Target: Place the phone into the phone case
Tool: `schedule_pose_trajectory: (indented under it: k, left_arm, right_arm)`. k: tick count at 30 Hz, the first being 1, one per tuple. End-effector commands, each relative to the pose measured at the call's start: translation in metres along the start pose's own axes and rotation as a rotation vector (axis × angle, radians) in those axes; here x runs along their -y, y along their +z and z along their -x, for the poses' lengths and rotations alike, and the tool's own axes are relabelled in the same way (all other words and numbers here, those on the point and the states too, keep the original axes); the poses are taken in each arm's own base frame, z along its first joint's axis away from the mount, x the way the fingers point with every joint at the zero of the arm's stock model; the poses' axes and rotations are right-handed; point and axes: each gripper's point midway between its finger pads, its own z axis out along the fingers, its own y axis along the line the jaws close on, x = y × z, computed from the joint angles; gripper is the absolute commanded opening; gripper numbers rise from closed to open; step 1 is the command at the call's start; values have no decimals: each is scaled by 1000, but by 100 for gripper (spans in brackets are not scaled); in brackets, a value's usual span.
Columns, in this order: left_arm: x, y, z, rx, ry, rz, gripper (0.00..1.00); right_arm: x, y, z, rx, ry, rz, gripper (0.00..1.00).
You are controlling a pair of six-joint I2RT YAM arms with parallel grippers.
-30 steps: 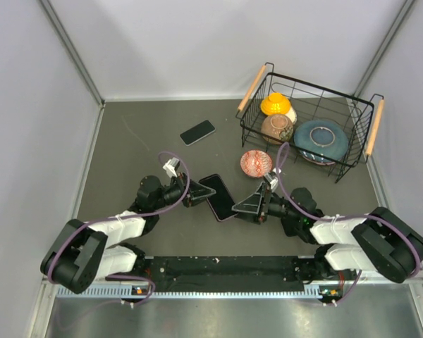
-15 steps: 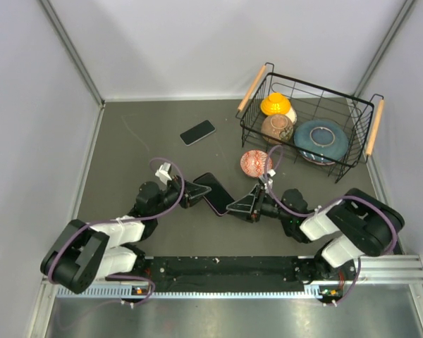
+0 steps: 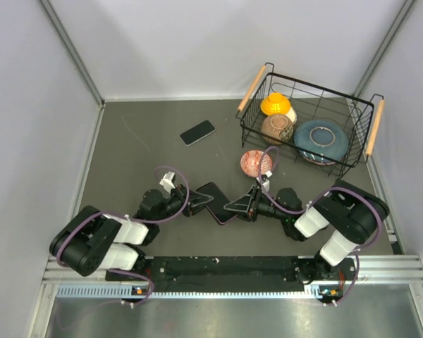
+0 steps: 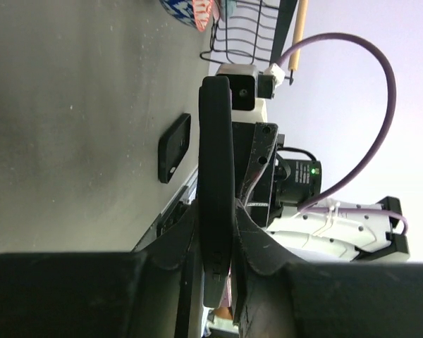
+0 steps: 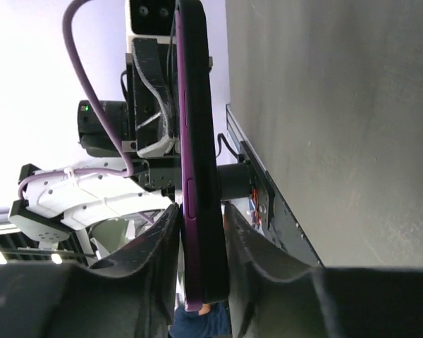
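Observation:
A black phone (image 3: pixel 215 203) with a purple phone case along one face is held flat well above the table, between my two grippers. My left gripper (image 3: pixel 199 201) is shut on its left end. My right gripper (image 3: pixel 234 206) is shut on its right end. In the left wrist view the black slab (image 4: pixel 215 155) runs up from between the fingers (image 4: pixel 250 232). The right wrist view shows the purple case (image 5: pixel 185 141) pressed against the black phone (image 5: pixel 201 105), with fingers on both sides. How far the phone sits in the case I cannot tell.
A second flat black slab (image 3: pixel 197 132) lies on the table farther back. A red patterned bowl (image 3: pixel 255 163) stands just behind the right gripper. Behind it is a black wire basket (image 3: pixel 307 86) with bowls and a blue plate. A small black piece (image 4: pixel 175 148) lies near the table edge.
The right gripper has slid left onto the phone's free end and closed its fingers on it. The left gripper kept its grip and the phone shifted slightly downward.

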Motion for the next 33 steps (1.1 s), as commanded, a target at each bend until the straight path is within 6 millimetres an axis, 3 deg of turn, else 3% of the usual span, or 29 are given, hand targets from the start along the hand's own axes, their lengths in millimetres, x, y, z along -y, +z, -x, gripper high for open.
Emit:
schedule_pose_trajectory:
  k: [1,4,9,11,12,13,14,15,20,27,33]
  left_arm:
    - [35,-4,-10,-40,61,-149,20]
    - [36,-6,-13,-48,70,-153,37]
    - [25,-8,-16,-63,130,-97,51]
    - [21,-9,-18,-73,192,-74,61]
    - [19,-9,-19,-81,224,-59,72]
    - [25,-12,-17,-70,265,-64,74]
    - [3,-12,-15,-76,290,50,75]
    - [0,-13,-8,-41,328,89,76]
    - [15,-25,10,20,545,202,83]
    - [-13,-29,-2,-134,530,298,82]
    - [-7,-29,-16,-260,563,250,81]
  right_arm:
    - [-59,3,6,42,-154,257,19]
    - [-56,3,8,39,-160,248,11]
    - [-46,-7,10,-5,-155,224,4]
    - [-42,-13,7,-56,-168,217,4]
    - [-40,-15,5,-81,-174,213,4]
    - [-39,-16,4,-107,-179,210,3]
    - [-36,-21,-3,-163,-187,207,3]
    - [-34,-22,-6,-188,-190,203,2]
    - [-28,-30,-23,-293,-229,206,2]
    - [-47,-42,-36,-363,-288,265,2]
    - [-57,-49,-44,-403,-309,289,2]
